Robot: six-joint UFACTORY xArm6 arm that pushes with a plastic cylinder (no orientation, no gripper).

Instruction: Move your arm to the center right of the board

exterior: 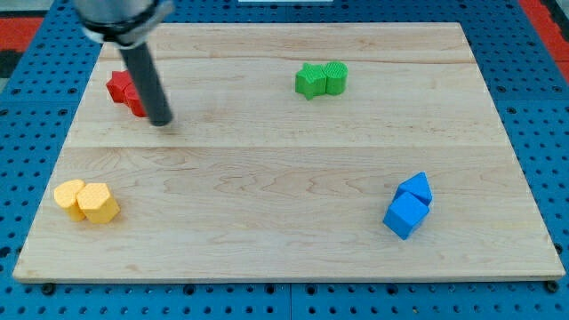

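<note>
My tip (161, 122) beside two red blocks (125, 92)

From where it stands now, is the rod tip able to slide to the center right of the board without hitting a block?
Probably yes. My tip is beside the red blocks; the green blocks lie above a straight path and the blue blocks below it.

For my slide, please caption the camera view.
My tip beside the red blocks, upper left of the board.
</note>
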